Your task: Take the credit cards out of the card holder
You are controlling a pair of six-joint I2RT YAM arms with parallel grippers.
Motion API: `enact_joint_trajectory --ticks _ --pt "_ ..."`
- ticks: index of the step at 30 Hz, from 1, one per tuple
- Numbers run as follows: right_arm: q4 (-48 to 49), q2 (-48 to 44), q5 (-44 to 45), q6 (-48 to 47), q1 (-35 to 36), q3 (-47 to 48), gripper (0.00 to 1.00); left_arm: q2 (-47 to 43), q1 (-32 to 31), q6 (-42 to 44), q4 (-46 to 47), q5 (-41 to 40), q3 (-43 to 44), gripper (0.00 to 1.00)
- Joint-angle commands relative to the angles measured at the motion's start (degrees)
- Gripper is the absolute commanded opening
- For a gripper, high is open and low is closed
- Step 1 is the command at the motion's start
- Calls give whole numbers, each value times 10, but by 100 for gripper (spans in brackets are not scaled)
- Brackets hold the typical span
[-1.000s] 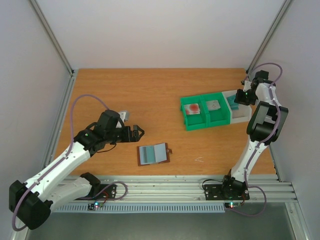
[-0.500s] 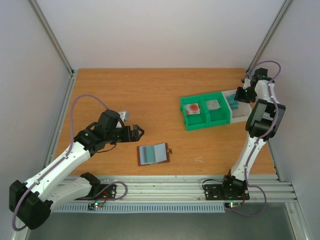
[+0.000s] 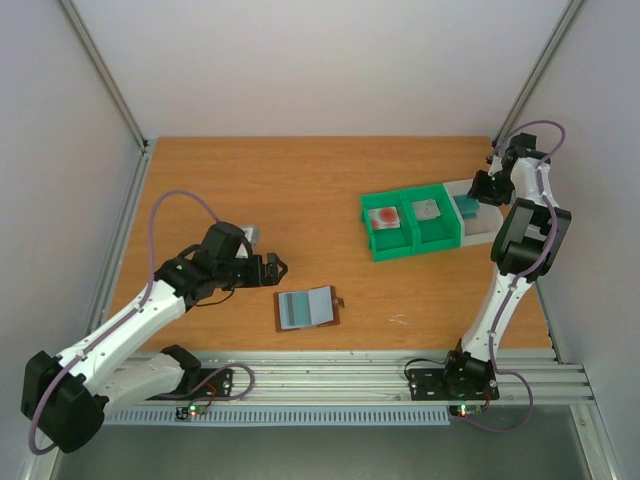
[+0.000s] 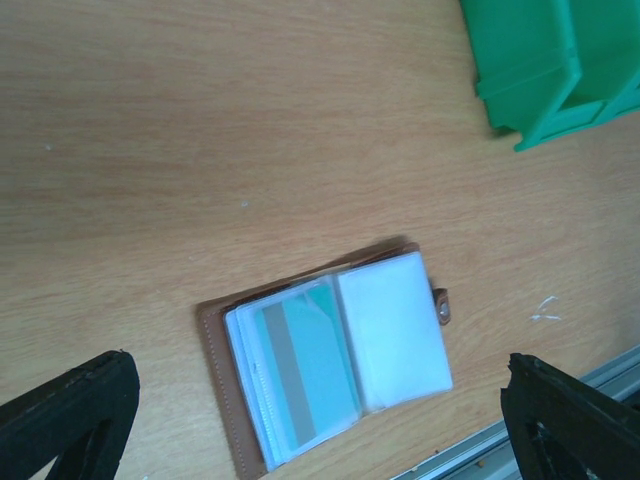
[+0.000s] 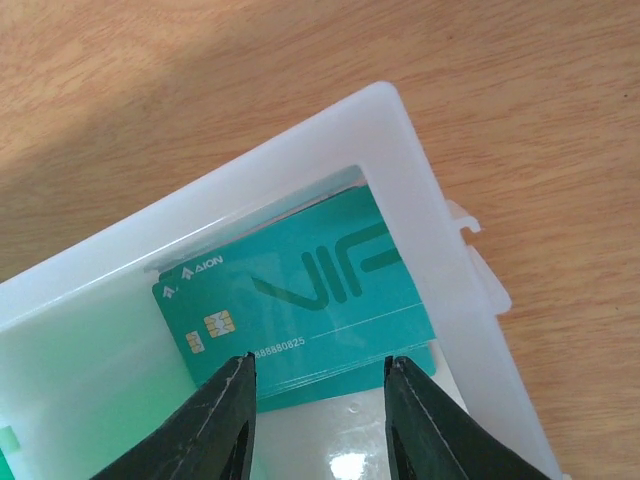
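There are two square green plastic bins (image 3: 395, 248), with one white plastic bin (image 5: 420, 200) just right of them and one open brown leather card holder (image 3: 322, 305) in front. The thin cards showing are one pinkish red-blotted card (image 3: 386, 217), one plain grey card (image 3: 428, 210) and three teal cards (image 5: 300, 300).

Teal card (image 5: 300, 300) in white bin (image 5: 425, 215), jaws parted over its edge, wooden table (image 5: 150, 70)

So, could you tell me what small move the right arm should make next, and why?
Probably lift the right gripper straight up out of the white bin: its jaws stand apart with the teal card lying flat in the bin below them, apparently released. The open card holder shows a striped teal card in its pocket.
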Motion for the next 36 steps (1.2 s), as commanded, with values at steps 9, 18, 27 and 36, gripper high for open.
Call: enact_joint_trajectory --ticks 9,18,27,36 --pt "38 -127 -59 172 61 -100 38 31 0 -5 7 -7 -46 99" --pt "48 -256 -75 240 148 -206 37 13 6 9 -15 -7 -30 99" --pt "54 -381 -60 290 279 -313 37 2 20 -28 13 46 -45 93" --pt "109 -425 -16 349 438 -413 36 26 32 -74 99 88 -107 85"
